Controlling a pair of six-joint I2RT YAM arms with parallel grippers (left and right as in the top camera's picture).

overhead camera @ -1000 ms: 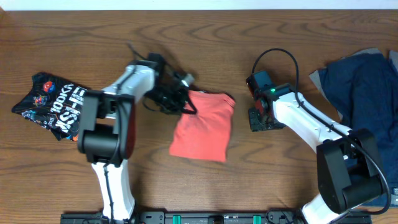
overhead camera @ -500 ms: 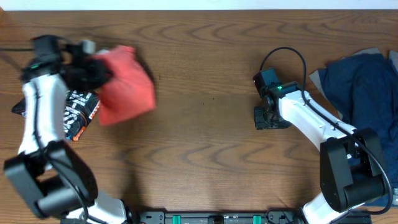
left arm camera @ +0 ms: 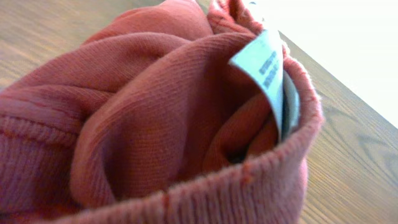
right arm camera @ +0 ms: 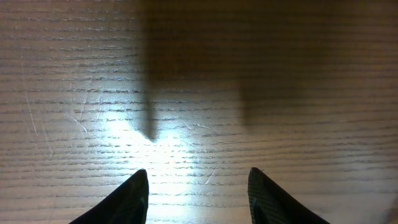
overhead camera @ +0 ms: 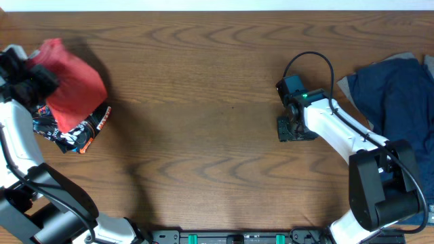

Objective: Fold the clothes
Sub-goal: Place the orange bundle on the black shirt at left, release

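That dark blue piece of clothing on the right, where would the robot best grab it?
The navy garment lies rumpled and runs out of view on the right. It is probably best to pinch its left border from above with the right gripper, which is open and nearest.

At 9 o'clock overhead, the coral-red T-shirt (overhead camera: 71, 91) covers most of the black printed garment (overhead camera: 80, 130) and hangs from the fingers of the left gripper (overhead camera: 34, 80). Its wrist view shows cloth, the table top and a label (left arm camera: 264, 65) too blurred to read. The navy garment (overhead camera: 397, 102) runs off at 3 o'clock. Of the right gripper (right arm camera: 199, 193), only the tips show, at 6 o'clock.
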